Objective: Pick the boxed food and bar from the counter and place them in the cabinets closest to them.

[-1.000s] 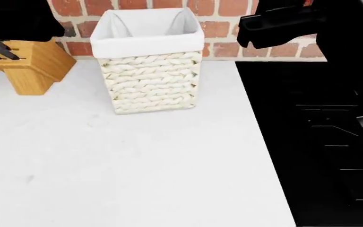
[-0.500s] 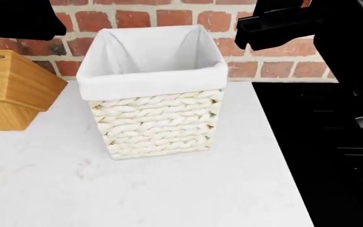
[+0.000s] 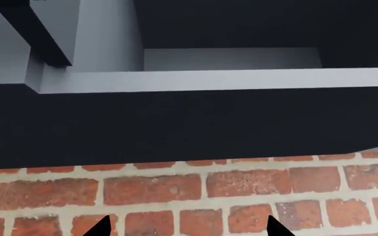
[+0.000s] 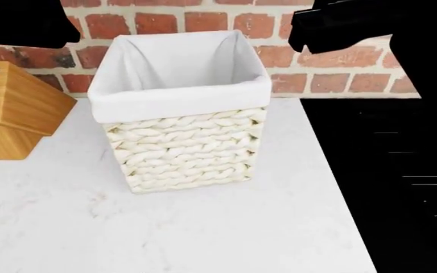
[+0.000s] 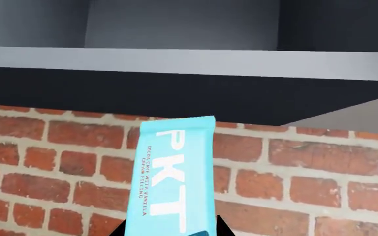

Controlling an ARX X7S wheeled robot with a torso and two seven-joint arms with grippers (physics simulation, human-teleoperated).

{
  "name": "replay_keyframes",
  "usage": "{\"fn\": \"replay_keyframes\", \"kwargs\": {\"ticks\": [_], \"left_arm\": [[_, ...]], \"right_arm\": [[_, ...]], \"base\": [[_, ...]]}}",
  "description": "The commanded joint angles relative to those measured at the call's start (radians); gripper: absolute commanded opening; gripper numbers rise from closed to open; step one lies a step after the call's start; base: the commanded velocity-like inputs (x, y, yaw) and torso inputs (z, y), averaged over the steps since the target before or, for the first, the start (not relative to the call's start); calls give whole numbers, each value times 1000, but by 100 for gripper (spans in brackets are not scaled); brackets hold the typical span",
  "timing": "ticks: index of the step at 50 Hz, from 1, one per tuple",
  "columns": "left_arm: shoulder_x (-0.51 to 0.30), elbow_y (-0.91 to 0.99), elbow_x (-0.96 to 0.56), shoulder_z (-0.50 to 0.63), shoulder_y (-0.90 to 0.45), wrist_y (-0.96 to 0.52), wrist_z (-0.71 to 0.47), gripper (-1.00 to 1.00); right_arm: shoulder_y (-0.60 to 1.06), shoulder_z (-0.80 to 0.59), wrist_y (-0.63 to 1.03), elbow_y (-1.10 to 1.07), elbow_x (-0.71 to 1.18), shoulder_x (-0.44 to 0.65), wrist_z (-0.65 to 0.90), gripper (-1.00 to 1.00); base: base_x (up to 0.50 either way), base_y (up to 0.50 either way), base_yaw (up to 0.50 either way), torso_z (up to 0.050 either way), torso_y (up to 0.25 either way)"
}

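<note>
The bar (image 5: 173, 167), light blue with white letters, stands upright between the fingers of my right gripper (image 5: 173, 230), which is shut on its lower end. It is held in front of a brick wall, below the grey edge of a cabinet (image 5: 189, 61). My left gripper (image 3: 185, 231) is open with nothing in it; only its two dark fingertips (image 3: 100, 227) show, facing the brick wall under an open cabinet (image 3: 208, 78). The boxed food is out of view. In the head view the white counter (image 4: 203, 233) lies below both raised arms.
A woven basket (image 4: 184, 148) with a white liner stands on the counter at the wall. A wooden knife block (image 4: 9, 119) is to its left, and a black stovetop (image 4: 386, 182) to its right. My left arm (image 4: 21, 23) and right arm (image 4: 347, 23) are at the head view's top.
The head view has closed in on the wall, so the basket looks larger and the knife block sits further left. The right arm's dark shape has shifted slightly up and to the right.
</note>
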Motion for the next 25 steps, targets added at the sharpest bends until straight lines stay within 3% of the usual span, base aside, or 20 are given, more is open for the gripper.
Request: {"fn": "replay_keyframes", "kwargs": {"ticks": [1,11,25], "left_arm": [[-1,1,-1,3,-4,1,-4,100],[0,-2,0,6,-14,1,-5,100],[4,-6,-3,17,-33,-3,-9,100]], "right_arm": [[55,2,56,-64,11,-21,109,-100],[104,19,61,-166,53,-40,219,-100],[316,86,89,-226,173,-82,342,-100]], "base": [[0,0,0,0,0],[0,0,0,0,0],[0,0,0,0,0]]}}
